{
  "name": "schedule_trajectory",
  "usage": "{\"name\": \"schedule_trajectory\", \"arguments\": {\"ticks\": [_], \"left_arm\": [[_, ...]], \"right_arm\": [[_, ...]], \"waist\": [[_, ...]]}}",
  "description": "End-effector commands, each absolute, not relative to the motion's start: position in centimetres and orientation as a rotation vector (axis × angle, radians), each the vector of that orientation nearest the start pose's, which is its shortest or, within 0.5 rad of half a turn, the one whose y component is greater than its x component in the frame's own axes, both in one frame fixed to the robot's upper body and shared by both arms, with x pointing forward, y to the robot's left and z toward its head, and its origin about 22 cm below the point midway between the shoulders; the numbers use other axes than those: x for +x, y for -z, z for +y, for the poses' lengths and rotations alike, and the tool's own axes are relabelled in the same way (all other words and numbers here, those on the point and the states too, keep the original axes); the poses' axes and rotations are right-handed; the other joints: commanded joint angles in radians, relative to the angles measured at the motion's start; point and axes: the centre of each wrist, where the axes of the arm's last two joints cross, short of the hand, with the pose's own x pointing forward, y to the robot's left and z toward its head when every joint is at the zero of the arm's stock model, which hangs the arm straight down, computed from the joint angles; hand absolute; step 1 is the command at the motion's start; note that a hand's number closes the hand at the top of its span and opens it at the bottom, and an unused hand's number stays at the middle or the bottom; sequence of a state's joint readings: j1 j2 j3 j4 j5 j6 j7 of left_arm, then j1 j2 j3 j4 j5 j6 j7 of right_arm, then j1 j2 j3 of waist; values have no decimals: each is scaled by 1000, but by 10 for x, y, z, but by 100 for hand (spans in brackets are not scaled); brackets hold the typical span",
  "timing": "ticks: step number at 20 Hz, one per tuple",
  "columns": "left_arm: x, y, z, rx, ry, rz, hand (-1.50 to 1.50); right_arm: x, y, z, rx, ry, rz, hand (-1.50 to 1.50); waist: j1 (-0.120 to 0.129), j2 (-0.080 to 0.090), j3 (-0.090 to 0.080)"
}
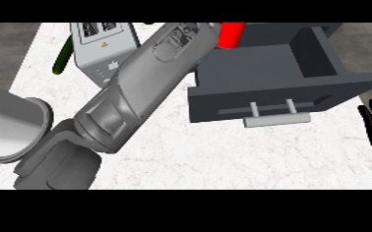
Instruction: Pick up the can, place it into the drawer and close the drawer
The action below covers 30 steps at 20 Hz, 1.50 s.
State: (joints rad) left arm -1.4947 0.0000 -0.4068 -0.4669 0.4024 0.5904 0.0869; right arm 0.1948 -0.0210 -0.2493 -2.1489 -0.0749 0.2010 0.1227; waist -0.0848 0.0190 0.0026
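Fingers of the right hand [364,124] are showing only as a thin black sliver at the view's right edge, looking relaxed and holding nothing, well apart from the task's things. The left forearm [138,88] is stretching from the lower left corner diagonally up to the view's upper edge. Its hand is lying beyond that edge, so I cannot tell whether it is clamped on anything.

On the white marbled counter [218,157], the dark grey drawer [218,103] is standing pulled open, its pale handle [276,118] facing the lower edge. The part of its inside that is in view is showing only bare dark floor and walls. The red can [232,35] is showing upright above the open drawer, over the far left of its inside, right beside the end of the left forearm. The can's lower end is in plain view and the upper edge is cutting off its top.

Left of the forearm, a grey box with labels [102,42] is sitting on the counter, with a long dark green thing [64,54] lying just beside it.
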Motion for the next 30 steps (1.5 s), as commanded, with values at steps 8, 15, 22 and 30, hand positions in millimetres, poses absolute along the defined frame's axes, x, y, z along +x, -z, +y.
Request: {"name": "schedule_trajectory", "arguments": {"ticks": [8, 15, 22, 30], "left_arm": [[431, -188, -10, 246, 263, -1776, 150], [428, -179, -12, 298, 294, -1787, 150], [431, -178, -9, 331, 242, -1762, -150], [427, -160, -6, 334, 187, -1778, -150]], "right_arm": [[173, -111, -286, -131, -14, -1877, -150], [177, -107, -289, -128, -39, -1881, -150], [184, -117, -299, -148, -28, -1876, -150], [183, -123, -287, -135, -53, -1901, -150]], "waist": [[-29, 8, 0], [-48, 10, 1], [-46, 11, 1], [-48, 13, 0]]}}
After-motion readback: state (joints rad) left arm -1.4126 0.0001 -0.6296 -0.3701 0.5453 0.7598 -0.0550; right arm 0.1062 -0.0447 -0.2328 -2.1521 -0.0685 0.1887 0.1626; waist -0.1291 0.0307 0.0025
